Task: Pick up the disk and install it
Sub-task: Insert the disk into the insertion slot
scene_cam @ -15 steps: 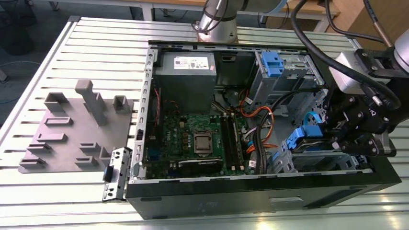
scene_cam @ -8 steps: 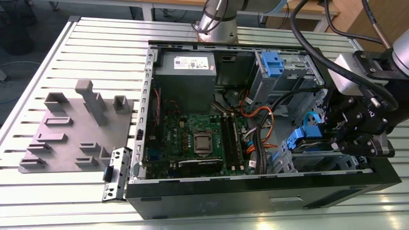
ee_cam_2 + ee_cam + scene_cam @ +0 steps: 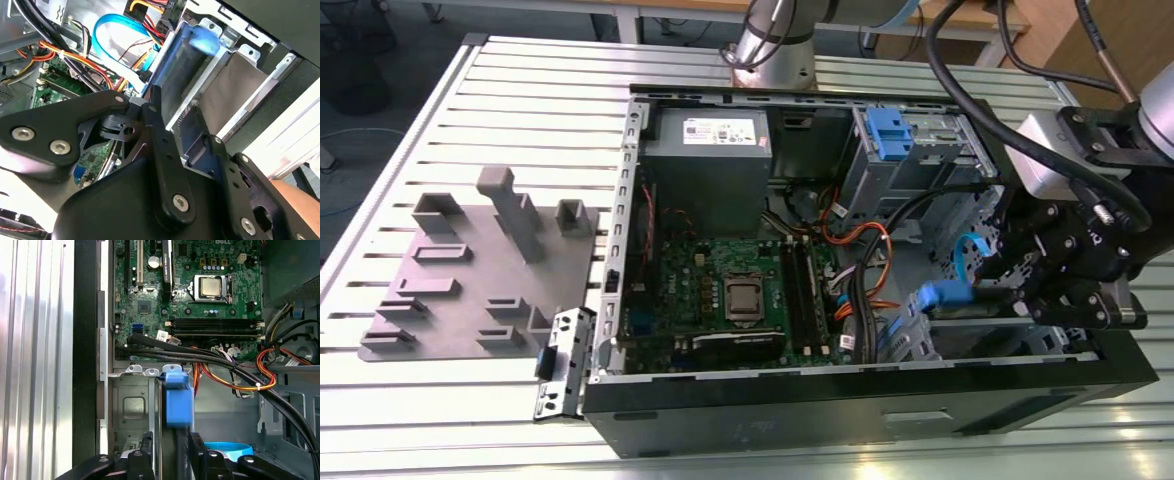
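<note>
Letting go of the disk (image 3: 178, 400), gripper (image 3: 171, 441) jaws open; blue-railed disk sits partly inside computer case (image 3: 854, 410) drive bay (image 3: 131, 405).

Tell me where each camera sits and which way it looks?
Exterior view: off the arm, high up, looking down into the open computer case on the slatted table; the arm and the gripper show at the exterior view's right.
First wrist view: on the wrist, looking along the gripper's fingers, past the disk, toward the motherboard.
Second wrist view: on the wrist, looking over the gripper's black links at the disk by the metal bay.
Shared: both wrist views show the gripper open by the disk.
</note>
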Tool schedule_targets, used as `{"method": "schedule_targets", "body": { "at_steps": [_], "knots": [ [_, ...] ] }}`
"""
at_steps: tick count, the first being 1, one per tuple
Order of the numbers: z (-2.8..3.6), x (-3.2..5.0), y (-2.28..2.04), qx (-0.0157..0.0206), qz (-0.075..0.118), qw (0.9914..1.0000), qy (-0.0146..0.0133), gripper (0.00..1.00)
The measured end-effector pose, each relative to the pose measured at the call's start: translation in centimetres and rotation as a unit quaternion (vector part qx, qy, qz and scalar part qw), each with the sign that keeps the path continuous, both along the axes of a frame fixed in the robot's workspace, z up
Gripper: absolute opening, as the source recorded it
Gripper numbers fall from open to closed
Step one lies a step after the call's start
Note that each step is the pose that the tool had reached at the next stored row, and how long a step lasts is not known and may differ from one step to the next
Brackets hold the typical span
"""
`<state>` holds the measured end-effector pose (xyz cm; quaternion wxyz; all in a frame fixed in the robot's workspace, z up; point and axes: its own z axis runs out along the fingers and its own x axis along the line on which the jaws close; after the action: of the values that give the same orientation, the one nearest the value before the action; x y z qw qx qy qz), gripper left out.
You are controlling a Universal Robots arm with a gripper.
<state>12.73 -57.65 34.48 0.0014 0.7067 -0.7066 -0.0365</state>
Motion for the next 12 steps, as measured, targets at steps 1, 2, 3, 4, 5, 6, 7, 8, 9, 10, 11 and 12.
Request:
{"method": "schedule_targets", "body": {
  "at_steps": [1, 2, 3, 4, 5, 6, 7, 8, 9, 10, 11, 12],
  "knots": [
    [0.00, 0.00, 0.00, 0.0000, 0.000, 1.00000, 0.0000, 0.42],
    [0.00, 0.00, 0.00, 0.0000, 0.000, 1.00000, 0.0000, 0.42],
    [0.00, 0.00, 0.00, 0.0000, 0.000, 1.00000, 0.0000, 0.42],
    [0.00, 0.00, 0.00, 0.0000, 0.000, 1.00000, 0.0000, 0.42],
    [0.00, -0.01, 0.00, 0.0000, 0.000, 1.00000, -0.0001, 0.42],
    [-0.02, -0.05, 0.00, 0.0004, 0.000, 1.00000, -0.0018, 0.42],
    [-0.05, -0.09, 0.01, 0.0007, 0.000, 0.99999, -0.0043, 0.42],
    [-0.05, -0.13, 0.00, 0.0007, 0.000, 0.99998, -0.0066, 0.42],
    [-0.05, -0.14, 0.00, 0.0007, 0.000, 0.99997, -0.0079, 0.42],
    [-0.05, -0.14, 0.00, 0.0007, 0.000, 0.99997, -0.0081, 0.42],
    [-0.05, -0.14, 0.00, 0.0006, 0.000, 0.99997, -0.0081, 0.42],
    [-0.05, -0.14, 0.00, 0.0007, 0.000, 0.99997, -0.0081, 0.42]
  ]
}}
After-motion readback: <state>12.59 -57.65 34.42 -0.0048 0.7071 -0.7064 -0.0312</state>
